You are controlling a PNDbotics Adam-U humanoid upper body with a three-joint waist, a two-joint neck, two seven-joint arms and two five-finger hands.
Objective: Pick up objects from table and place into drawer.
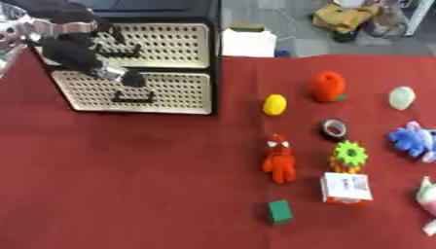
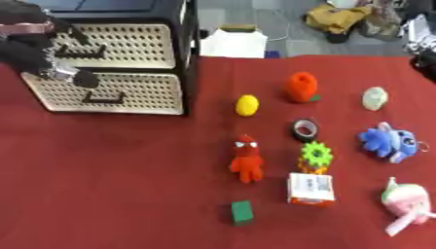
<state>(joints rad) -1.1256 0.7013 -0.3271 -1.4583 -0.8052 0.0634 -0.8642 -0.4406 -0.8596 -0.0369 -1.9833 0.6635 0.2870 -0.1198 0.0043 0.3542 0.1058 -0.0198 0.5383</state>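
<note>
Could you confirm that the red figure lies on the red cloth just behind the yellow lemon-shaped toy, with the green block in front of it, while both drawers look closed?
Not quite: the red figure lies in front of the yellow lemon-shaped toy, nearer the robot, as the left eye view shows. The green block does sit in front of the figure, and both drawers look closed.

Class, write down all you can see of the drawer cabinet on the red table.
The drawer cabinet stands upright at the table's far left. It has a black frame and two stacked cream drawer fronts, perforated like wicker, each with a dark handle. Both drawers look shut. The robot's left hand is in front of it near the gap between the drawers; whether it touches cannot be told. The toys lie apart, to its right.
</note>
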